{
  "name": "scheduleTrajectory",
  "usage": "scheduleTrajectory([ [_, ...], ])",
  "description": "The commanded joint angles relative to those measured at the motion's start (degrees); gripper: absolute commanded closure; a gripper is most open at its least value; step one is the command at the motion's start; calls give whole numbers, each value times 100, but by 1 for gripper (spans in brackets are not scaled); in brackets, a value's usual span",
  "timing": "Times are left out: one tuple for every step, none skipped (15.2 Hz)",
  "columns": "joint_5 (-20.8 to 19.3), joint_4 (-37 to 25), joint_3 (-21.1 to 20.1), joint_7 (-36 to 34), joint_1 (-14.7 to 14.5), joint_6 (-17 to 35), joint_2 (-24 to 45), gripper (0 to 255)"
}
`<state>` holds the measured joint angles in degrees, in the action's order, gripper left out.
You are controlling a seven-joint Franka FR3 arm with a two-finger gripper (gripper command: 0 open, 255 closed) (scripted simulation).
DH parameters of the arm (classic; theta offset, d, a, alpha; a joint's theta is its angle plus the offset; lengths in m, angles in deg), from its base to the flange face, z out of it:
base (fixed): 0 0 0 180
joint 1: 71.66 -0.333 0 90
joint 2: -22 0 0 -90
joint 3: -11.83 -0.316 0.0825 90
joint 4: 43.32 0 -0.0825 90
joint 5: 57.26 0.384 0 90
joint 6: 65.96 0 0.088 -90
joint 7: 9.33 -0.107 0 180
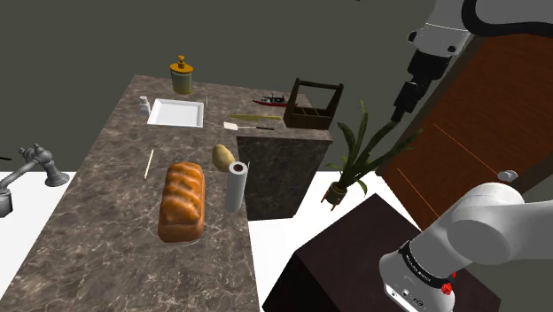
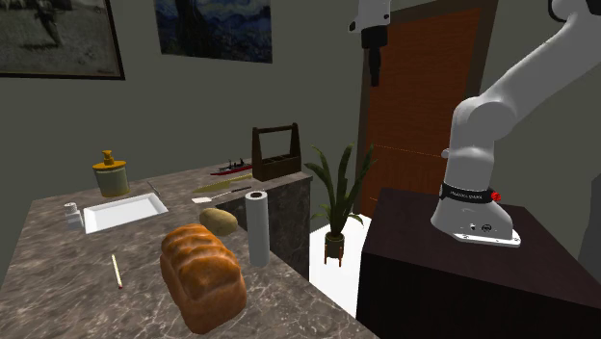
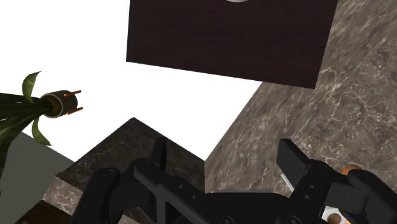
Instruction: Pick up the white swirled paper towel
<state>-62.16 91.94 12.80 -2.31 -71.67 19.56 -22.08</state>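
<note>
**Shoulder view.** The brown veined stone worktop [image 1: 106, 257] is cut off at the view's left and lower edges. One pale grey cylindrical paper towel roll [image 1: 235, 186] stands upright near the worktop's right-hand edge. Its surface reads plain and smooth. It stands just beside one golden-brown crusted bread loaf [image 1: 182, 201] and near one tan oval potato [image 1: 223, 156]. Farther back are one white rectangular tray [image 1: 176, 113], one yellowish lidded jar [image 1: 182, 76] and one dark wooden caddy [image 1: 312, 105] with a handle. The black gripper [image 1: 401, 111] hangs high at the upper right, well apart from the roll. The finger spacing is hard to make out here. The arm is cut off by the upper edge. The arm's white base partly covers one dark brown box stand [image 1: 354, 266].

**Second exterior view.** The roll [image 2: 256, 227] stands upright just beside the potato [image 2: 219, 221], near the worktop's [image 2: 58, 289] edge. The gripper [image 2: 374, 72] points down near the upper edge, high above the worktop. One green spiky-leaved potted plant [image 2: 337, 193] stands on the white floor between the worktop and the stand [image 2: 462, 279]. Two framed pictures [image 2: 58, 39] on the wall are both cut off by the upper edge.

**Wrist view.** The two black fingers [image 3: 294, 162] stand apart, with nothing between them. Beyond the gripper [image 3: 222, 149] lie the stand's dark top [image 3: 229, 38], the white floor and the veined worktop [image 3: 356, 95]. The plant's [image 3: 57, 104] pot shows from above, and its leaves are cut off.
</note>
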Motion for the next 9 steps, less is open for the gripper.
scheduleTrajectory([
  [0, 0, 0, 0, 0, 0, 0, 0],
  [44, 43, -46, -21, -48, 169, 115, 0],
  [87, 79, -93, -42, -97, 337, 236, 0],
  [127, 109, -140, -62, -145, 505, 362, 0],
  [166, 132, -187, -80, -192, 671, 494, 0],
  [204, 148, -236, -97, -238, 837, 630, 0],
  [240, 158, -284, -114, -284, 1000, 772, 0],
  [273, 161, -333, -131, -330, 1163, 918, 0],
  [304, 157, -382, -147, -374, 1323, 1069, 0],
])
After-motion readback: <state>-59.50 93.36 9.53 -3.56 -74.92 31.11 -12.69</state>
